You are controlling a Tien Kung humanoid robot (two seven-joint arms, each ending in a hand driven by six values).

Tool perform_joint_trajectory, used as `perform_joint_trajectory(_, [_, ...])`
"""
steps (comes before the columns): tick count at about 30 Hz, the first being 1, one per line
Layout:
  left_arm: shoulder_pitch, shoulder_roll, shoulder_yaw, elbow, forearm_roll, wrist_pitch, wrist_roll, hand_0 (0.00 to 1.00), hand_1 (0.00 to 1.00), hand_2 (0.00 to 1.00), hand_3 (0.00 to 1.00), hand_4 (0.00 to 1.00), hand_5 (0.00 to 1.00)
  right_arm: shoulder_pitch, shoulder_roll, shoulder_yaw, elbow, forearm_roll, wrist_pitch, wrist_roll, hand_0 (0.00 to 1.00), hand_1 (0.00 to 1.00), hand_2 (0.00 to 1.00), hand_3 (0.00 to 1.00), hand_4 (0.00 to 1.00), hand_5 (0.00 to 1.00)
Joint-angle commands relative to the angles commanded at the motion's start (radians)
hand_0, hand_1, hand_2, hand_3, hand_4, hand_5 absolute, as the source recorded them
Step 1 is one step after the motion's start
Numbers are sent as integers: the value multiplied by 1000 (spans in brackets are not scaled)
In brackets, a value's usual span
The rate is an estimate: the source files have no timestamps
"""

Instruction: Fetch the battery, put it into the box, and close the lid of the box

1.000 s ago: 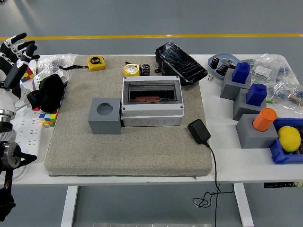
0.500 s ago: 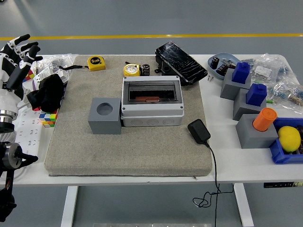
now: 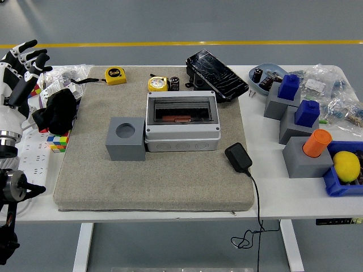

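A grey junction box point(image 3: 182, 122) with a dark see-through lid stands on the beige mat point(image 3: 153, 181) at the middle; the lid lies shut, and a small reddish object shows through it. A small black cylindrical battery point(image 3: 174, 84) stands upright behind the box, beside a yellow round tape measure point(image 3: 158, 84). More small batteries lie in a blue dish point(image 3: 264, 76) at the back right. My left hand point(image 3: 22, 62) hovers at the far left edge, fingers spread and holding nothing, far from the box. My right hand does not show.
A grey block with a round hole point(image 3: 125, 138) sits left of the box. A black charger point(image 3: 239, 157) with its cable lies right of it. Grey blocks with blue and orange pieces point(image 3: 300, 130), a blue bin with a lemon point(image 3: 346, 165), a black case point(image 3: 216, 74), black cloth point(image 3: 57, 110).
My left hand shifted a little away from the left edge; nothing on the table moved.
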Motion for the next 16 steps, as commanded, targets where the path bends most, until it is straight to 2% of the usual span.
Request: perform_joint_trajectory(16, [-4, 6, 9, 3, 1, -3, 2, 517, 662, 658, 723, 998, 484, 3, 1, -1, 0, -6, 1, -2, 649, 649, 674, 588, 998, 564])
